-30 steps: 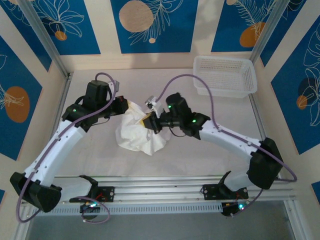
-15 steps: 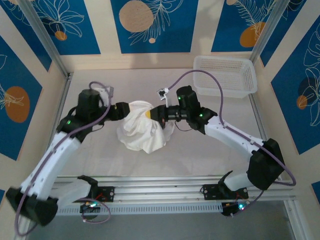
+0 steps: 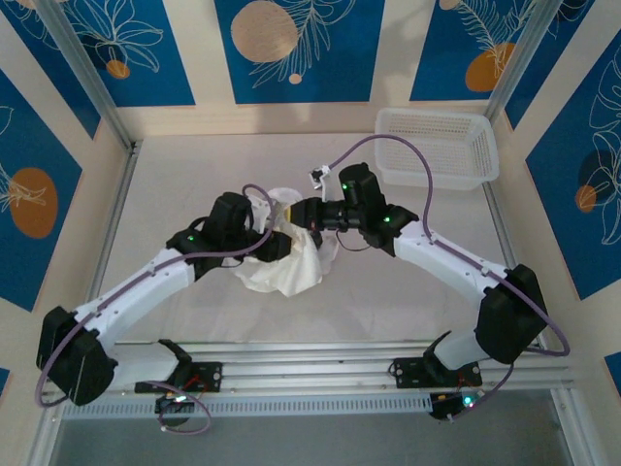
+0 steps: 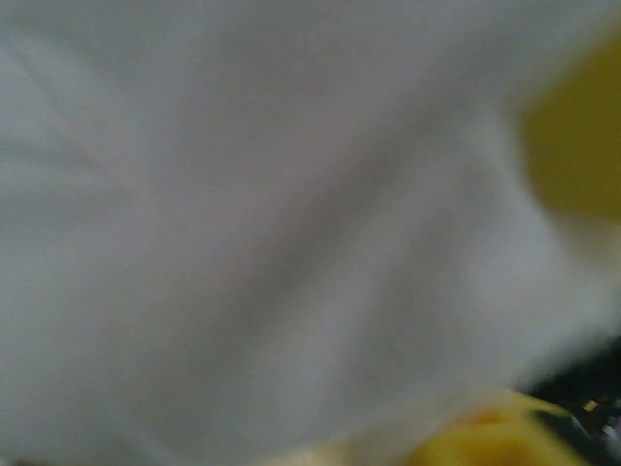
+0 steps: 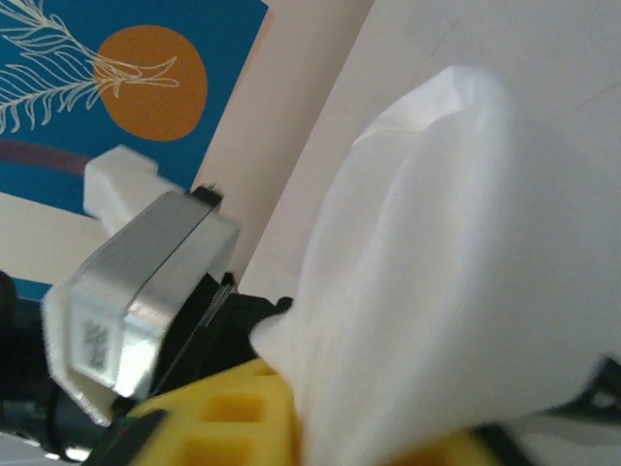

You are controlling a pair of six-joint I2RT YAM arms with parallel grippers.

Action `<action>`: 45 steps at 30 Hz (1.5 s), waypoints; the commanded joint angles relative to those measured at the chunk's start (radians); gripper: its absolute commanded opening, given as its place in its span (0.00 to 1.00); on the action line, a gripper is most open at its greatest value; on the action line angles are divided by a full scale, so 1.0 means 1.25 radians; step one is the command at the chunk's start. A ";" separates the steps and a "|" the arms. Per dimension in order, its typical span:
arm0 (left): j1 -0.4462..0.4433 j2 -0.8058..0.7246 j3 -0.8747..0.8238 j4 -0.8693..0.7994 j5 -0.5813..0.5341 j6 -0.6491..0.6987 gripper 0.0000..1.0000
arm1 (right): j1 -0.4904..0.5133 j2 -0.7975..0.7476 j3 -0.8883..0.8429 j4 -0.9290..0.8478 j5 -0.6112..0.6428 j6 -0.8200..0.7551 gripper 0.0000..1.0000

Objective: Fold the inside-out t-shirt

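Note:
The inside-out t-shirt point(image 3: 291, 272) is a crumpled white bunch in the middle of the table, lifted at its top. My right gripper point(image 3: 303, 216) comes in from the right and is shut on the bunch's upper edge. In the right wrist view the cloth point(image 5: 456, 243) runs down between the yellow fingers point(image 5: 223, 417). My left gripper point(image 3: 275, 245) is pushed into the bunch from the left, its tips buried in cloth. In the left wrist view, blurred white cloth point(image 4: 243, 243) lies right against the lens, so the jaws are mostly hidden. No dark label shows.
A white mesh basket point(image 3: 437, 146) stands at the back right of the table point(image 3: 175, 184). The right arm's purple cable point(image 3: 388, 146) arcs in front of it. A silver box with a white cap point(image 5: 146, 282) sits close to the left of the right fingers.
The left arm has swung right and lower, driving its gripper deeper into the bunch. The right gripper first shifted a little with the cloth and now holds almost still. The bunch has narrowed.

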 commanded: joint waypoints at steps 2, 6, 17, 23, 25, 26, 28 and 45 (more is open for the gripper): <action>-0.004 -0.035 0.007 0.069 -0.062 0.011 0.00 | -0.010 -0.049 0.012 -0.057 0.070 0.009 0.25; 0.004 -0.074 -0.029 0.043 -0.064 0.014 0.00 | -0.045 -0.066 -0.034 -0.017 0.040 0.042 0.05; 0.156 -0.127 -0.180 -0.047 -0.128 -0.133 0.00 | -0.124 -0.122 -0.092 0.023 -0.027 0.103 0.05; 0.181 -0.130 -0.203 0.070 0.038 -0.134 0.03 | -0.142 -0.129 -0.123 0.044 -0.066 0.114 0.00; 0.181 -0.132 -0.179 0.067 0.073 -0.107 0.29 | -0.140 -0.122 -0.128 0.078 -0.104 0.120 0.00; 0.179 -0.148 -0.171 0.066 0.075 -0.094 0.43 | -0.138 -0.120 -0.127 0.087 -0.114 0.119 0.00; 0.180 -0.209 -0.150 0.043 0.021 -0.059 0.60 | -0.133 -0.118 -0.119 0.085 -0.122 0.107 0.00; 0.026 0.055 0.167 -0.124 -0.242 0.110 0.78 | -0.041 -0.101 -0.005 -0.014 -0.165 -0.020 0.00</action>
